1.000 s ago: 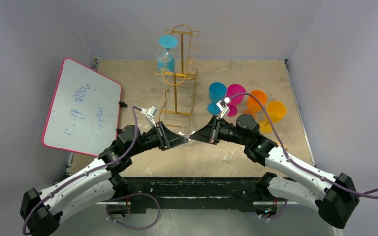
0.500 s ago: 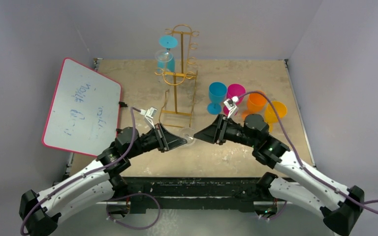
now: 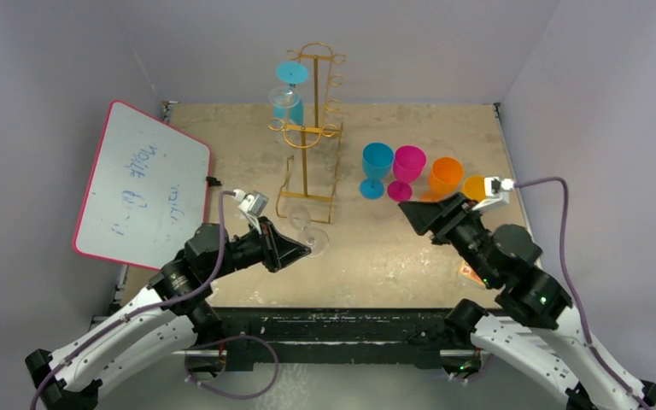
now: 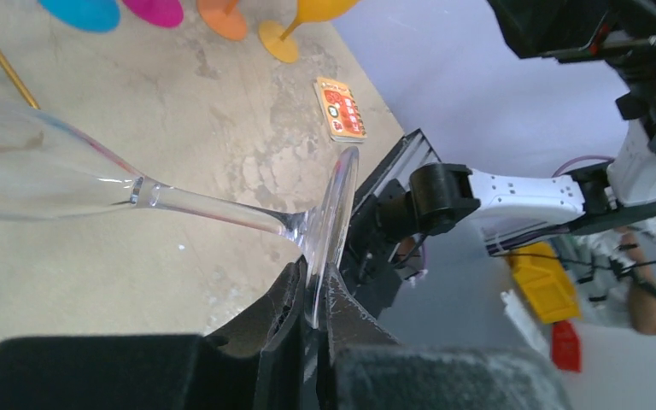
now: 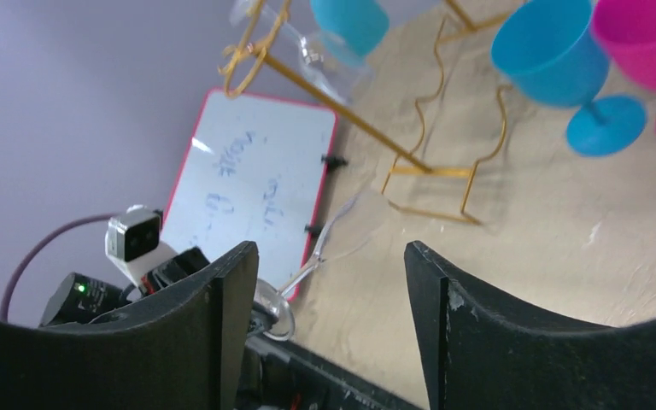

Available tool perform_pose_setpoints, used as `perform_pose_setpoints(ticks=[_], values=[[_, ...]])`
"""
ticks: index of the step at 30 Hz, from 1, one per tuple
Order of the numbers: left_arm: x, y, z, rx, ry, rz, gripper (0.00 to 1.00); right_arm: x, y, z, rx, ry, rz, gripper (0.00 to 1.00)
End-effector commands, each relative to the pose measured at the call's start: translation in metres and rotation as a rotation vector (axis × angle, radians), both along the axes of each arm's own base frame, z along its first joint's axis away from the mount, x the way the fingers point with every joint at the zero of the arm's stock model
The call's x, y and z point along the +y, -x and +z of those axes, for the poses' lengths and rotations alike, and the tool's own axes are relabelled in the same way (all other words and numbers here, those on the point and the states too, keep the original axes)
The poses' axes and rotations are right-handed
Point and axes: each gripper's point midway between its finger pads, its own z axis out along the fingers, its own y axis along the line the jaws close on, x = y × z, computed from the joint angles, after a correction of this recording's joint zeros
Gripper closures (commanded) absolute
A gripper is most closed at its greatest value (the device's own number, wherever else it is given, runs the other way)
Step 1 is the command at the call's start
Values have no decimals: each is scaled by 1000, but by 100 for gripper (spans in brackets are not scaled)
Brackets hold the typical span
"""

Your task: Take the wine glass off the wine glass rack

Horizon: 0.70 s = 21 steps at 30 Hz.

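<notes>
Far left, a whiteboard (image 3: 141, 192) | our left gripper (image 4: 314, 282) pinches the foot of the clear wine glass (image 4: 213, 209), which we see held sideways, off the hooks, just before the base of the gold wine glass rack (image 3: 307, 128) | coloured goblets (image 3: 409, 162) stand to the right | our right gripper (image 5: 331, 256) gapes wide, holding nothing.

There was one gold wire rack (image 3: 306, 130). Clear wine glasses numbered two: the tilted wine glass (image 4: 51, 175) and the hung wine glass (image 3: 284, 99). Plastic goblets numbered five: the standing blue goblet (image 3: 377, 161), the hung blue goblet (image 3: 291, 73), the magenta goblet (image 3: 409, 162), the orange goblet (image 3: 446, 175) and the yellow goblet (image 3: 475, 185). There was also one whiteboard (image 3: 141, 188) and one orange card (image 4: 340, 108)
</notes>
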Motion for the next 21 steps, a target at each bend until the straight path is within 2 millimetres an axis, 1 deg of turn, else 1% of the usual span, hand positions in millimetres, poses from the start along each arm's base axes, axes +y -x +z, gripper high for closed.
perform_pose_setpoints(ticks=[1,3,5,6,7,9,11,13,15,16,18,21], values=[[-2,1,38,-376,-40,-106,100,-41,-7,30,-136,29,-172,31],[-9,9,42,-491,-25,-190,100,-36,-14,20,-103,117,-167,29],[-15,18,47,-589,-20,-282,100,-25,-21,4,-40,216,-135,27],[-18,23,49,-616,-21,-322,100,-13,-27,-14,7,291,-96,26],[-21,28,49,-641,-27,-372,100,-5,-28,-12,4,330,-50,25],[-24,36,49,-693,-29,-448,100,15,-31,-24,18,416,52,21],[-25,47,49,-758,-23,-529,100,37,-28,-26,-6,430,173,20],[-25,57,49,-797,-6,-596,100,53,-23,-20,-37,408,272,18],[-24,65,45,-812,-8,-659,100,57,-23,-13,-51,386,317,16],[-23,67,44,-837,-15,-683,100,54,-27,-10,-50,379,331,16],[-19,69,30,-852,-77,-730,100,44,-38,-10,-45,361,357,16],[-10,73,9,-941,-171,-828,100,46,-44,-15,-44,312,474,17]])
